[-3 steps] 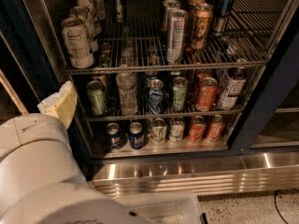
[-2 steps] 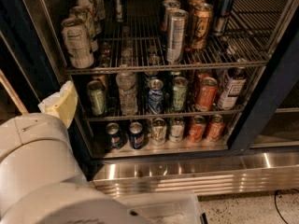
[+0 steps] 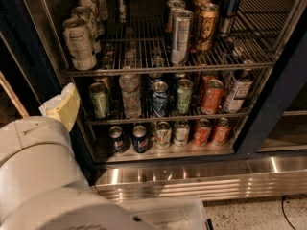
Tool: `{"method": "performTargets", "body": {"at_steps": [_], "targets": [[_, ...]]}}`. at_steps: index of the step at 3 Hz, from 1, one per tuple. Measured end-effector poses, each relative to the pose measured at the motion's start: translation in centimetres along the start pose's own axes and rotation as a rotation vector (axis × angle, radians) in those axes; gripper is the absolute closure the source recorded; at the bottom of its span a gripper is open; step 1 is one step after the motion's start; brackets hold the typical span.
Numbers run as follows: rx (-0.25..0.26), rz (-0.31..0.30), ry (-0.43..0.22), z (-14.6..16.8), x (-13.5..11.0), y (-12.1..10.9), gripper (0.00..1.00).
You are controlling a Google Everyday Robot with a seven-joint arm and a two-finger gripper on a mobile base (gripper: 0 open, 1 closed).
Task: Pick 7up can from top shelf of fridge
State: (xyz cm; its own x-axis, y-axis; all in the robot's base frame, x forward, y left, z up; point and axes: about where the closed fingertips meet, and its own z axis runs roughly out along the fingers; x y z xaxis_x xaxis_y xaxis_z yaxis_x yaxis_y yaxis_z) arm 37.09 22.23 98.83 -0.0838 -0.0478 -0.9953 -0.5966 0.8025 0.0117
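- 7up can (image 3: pixel 80 44): pale aluminium, satin sheen, silver lid.
- top shelf (image 3: pixel 139 71): silvery wire bars, glossy.
- fridge (image 3: pixel 277 104): dark matt frame and a ribbed stainless base, shiny.
- gripper (image 3: pixel 62 107): pale yellow, matt, plastic-looking; low left beside the fridge frame.
- arm (image 3: pixel 33 166): smooth off-white plastic shell.
- floor (image 3: pixel 249 215): speckled, matt.

Speckled floor (image 3: pixel 249 217), fridge (image 3: pixel 192 178) on it, black cable (image 3: pixel 286 212), end effector (image 3: pixel 62 108) left of fridge

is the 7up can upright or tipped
Upright: the 7up can stands lid-up on the top shelf; the gripper is lower left, apart.
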Motion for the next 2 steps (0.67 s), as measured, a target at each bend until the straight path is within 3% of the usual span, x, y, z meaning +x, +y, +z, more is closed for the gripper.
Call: {"method": "performTargets", "body": {"at_steps": [2], "targets": [[0.000, 0.000, 0.000, 0.00, 0.00, 0.00, 0.00]]}}
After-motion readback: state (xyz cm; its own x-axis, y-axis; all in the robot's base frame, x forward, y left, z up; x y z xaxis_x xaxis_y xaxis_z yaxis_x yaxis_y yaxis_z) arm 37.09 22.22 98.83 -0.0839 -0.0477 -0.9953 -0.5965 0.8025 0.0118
